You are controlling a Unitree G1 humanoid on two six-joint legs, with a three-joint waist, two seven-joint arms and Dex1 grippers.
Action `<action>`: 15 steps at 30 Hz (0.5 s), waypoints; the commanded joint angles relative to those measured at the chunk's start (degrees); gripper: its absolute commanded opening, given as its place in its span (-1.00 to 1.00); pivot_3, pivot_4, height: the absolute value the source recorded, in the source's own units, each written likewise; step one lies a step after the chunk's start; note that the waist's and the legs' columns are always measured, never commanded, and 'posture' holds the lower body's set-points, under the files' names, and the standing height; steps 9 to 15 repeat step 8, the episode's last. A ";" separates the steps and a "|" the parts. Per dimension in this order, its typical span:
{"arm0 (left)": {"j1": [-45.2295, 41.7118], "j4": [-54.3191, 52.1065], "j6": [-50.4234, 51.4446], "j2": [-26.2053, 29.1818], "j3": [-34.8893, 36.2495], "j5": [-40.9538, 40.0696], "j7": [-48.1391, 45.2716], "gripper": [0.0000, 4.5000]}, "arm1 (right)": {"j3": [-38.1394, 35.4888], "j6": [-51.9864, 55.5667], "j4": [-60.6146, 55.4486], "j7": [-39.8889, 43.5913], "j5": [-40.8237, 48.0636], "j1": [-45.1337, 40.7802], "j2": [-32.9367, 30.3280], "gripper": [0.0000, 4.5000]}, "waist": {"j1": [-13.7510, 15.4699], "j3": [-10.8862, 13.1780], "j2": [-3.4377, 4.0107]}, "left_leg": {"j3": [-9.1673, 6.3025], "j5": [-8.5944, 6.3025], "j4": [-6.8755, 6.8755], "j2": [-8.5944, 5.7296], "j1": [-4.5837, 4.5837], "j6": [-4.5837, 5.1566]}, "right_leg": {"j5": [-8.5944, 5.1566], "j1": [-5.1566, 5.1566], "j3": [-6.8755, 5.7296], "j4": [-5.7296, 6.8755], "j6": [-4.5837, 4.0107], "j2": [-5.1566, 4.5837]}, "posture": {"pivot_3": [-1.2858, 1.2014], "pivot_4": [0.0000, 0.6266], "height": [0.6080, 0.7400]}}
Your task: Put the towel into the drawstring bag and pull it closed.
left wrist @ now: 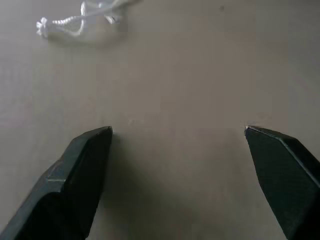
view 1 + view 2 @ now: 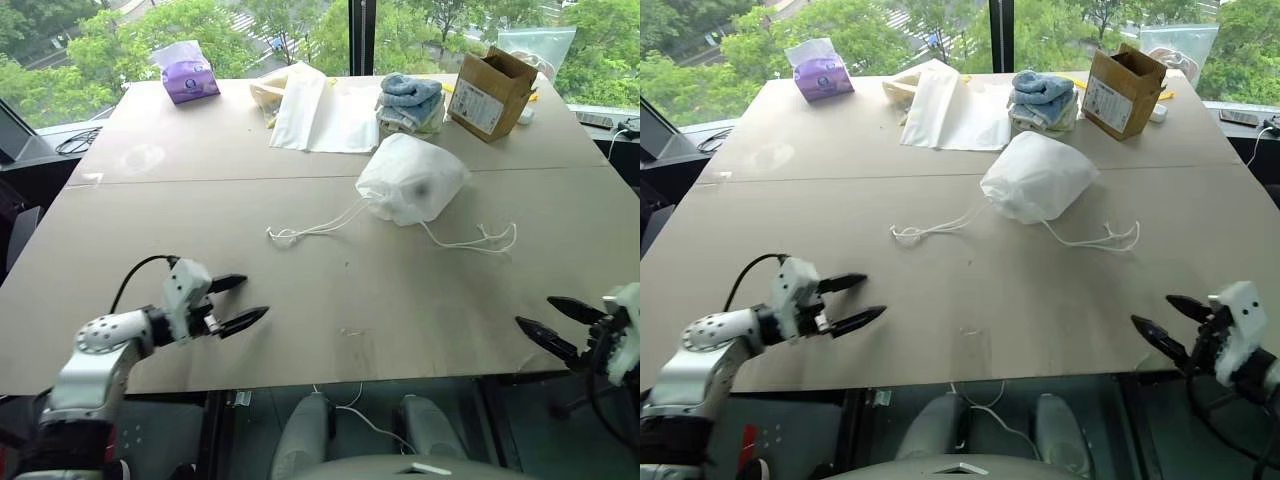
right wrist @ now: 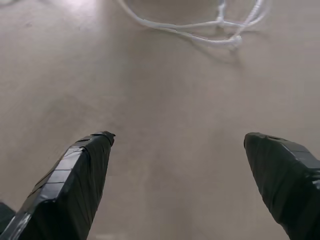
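The drawstring bag (image 2: 412, 180) lies bulging on the table (image 2: 150, 230), right of centre, its mouth gathered shut. One white cord (image 2: 300, 232) trails to its left and a second cord (image 2: 482, 243) loops to its right. The towel is hidden. My left gripper (image 2: 255, 297) hovers open near the table's front left edge, well short of the left cord (image 1: 75, 22), nothing between its fingers. My right gripper (image 2: 533, 310) is open and empty at the front right edge, with the right cord (image 3: 210, 35) lying ahead of it.
Along the far side stand a purple tissue pack (image 2: 187, 78), flat white bags (image 2: 315, 110), a pile of blue and pale towels (image 2: 410, 100), a cardboard box (image 2: 490, 92) and a clear plastic bag (image 2: 535, 45).
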 commanded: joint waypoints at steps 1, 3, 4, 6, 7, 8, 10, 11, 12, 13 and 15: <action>1.00 -3.57 1.55 -0.01 0.38 1.32 2.35 0.98 | -2.12 -9.36 1.87 5.64 -2.39 0.80 0.44 1.00 | 0.23 0.03 0.03 | 0.06 0.00 -0.05 0.00 0.18 0.00 | -0.01 0.14 0.07 0.00 -0.01 -0.02 | 0.03 -0.52 1.00; 0.92 -5.78 2.50 -1.29 -0.23 1.38 4.07 0.98 | -2.38 -12.96 4.03 8.38 -3.55 1.59 0.18 1.00 | 0.45 0.04 -0.03 | 0.02 0.00 0.00 0.04 0.30 0.00 | -0.02 0.27 0.24 -0.02 0.00 -0.02 | 0.03 -0.52 1.00; 0.77 -7.00 3.41 -1.94 -0.62 1.13 4.82 0.98 | -2.42 -14.45 5.01 10.04 -3.77 1.98 -0.08 1.00 | 0.53 0.04 -0.03 | 0.02 0.00 0.01 0.04 0.27 0.00 | -0.01 0.27 0.24 -0.03 0.01 0.00 | 0.03 -0.52 1.00; 0.23 -9.02 5.29 -3.04 -1.28 0.98 6.60 0.98 | -2.36 -15.32 6.20 11.51 -3.89 2.16 -0.55 1.00 | 0.55 0.04 -0.04 | 0.03 -0.02 0.01 0.02 0.22 0.03 | 0.01 0.24 0.25 -0.05 0.01 0.00 | 0.03 -0.52 1.00; -0.03 -9.88 6.21 -3.39 -1.52 0.94 7.28 0.98 | -2.32 -15.22 6.46 11.69 -3.65 2.02 -0.57 1.00 | 0.56 0.04 -0.03 | 0.02 -0.02 0.01 0.02 0.21 0.03 | 0.02 0.24 0.24 -0.05 0.02 -0.01 | 0.03 -0.52 1.00; -0.18 -10.69 7.31 -3.55 -1.81 0.87 7.69 0.98 | -2.28 -15.22 6.63 11.72 -3.51 1.80 -0.56 1.00 | 0.56 0.04 -0.03 | 0.01 -0.03 0.00 0.02 0.19 0.05 | 0.02 0.23 0.23 -0.04 0.02 -0.02 | 0.03 -0.52 1.00; -0.18 -10.69 7.31 -3.55 -1.81 0.87 7.69 0.98 | -2.28 -15.22 6.63 11.72 -3.51 1.80 -0.56 1.00 | 0.56 0.04 -0.03 | 0.01 -0.03 0.00 0.02 0.19 0.05 | 0.02 0.23 0.23 -0.04 0.02 -0.02 | 0.03 -0.52 1.00; -0.18 -10.69 7.31 -3.55 -1.81 0.87 7.69 0.98 | -2.28 -15.22 6.63 11.72 -3.51 1.80 -0.56 1.00 | 0.56 0.04 -0.03 | 0.01 -0.03 0.00 0.02 0.19 0.05 | 0.02 0.23 0.23 -0.04 0.02 -0.02 | 0.03 -0.52 1.00; -0.18 -10.69 7.31 -3.55 -1.81 0.87 7.69 0.98 | -2.28 -15.22 6.63 11.72 -3.51 1.80 -0.56 1.00 | 0.56 0.04 -0.03 | 0.01 -0.03 0.00 0.02 0.19 0.05 | 0.02 0.23 0.23 -0.04 0.02 -0.02 | 0.03 -0.52 1.00; -0.18 -10.69 7.31 -3.55 -1.81 0.87 7.69 0.98 | -2.28 -15.22 6.63 11.72 -3.51 1.80 -0.56 1.00 | 0.56 0.04 -0.03 | 0.01 -0.03 0.00 0.02 0.19 0.05 | 0.02 0.23 0.23 -0.04 0.02 -0.02 | 0.03 -0.52 1.00; -0.18 -10.69 7.31 -3.55 -1.81 0.87 7.69 0.98 | -2.28 -15.22 6.63 11.72 -3.51 1.80 -0.56 1.00 | 0.56 0.04 -0.03 | 0.01 -0.03 0.00 0.02 0.19 0.05 | 0.02 0.23 0.23 -0.04 0.02 -0.02 | 0.03 -0.52 1.00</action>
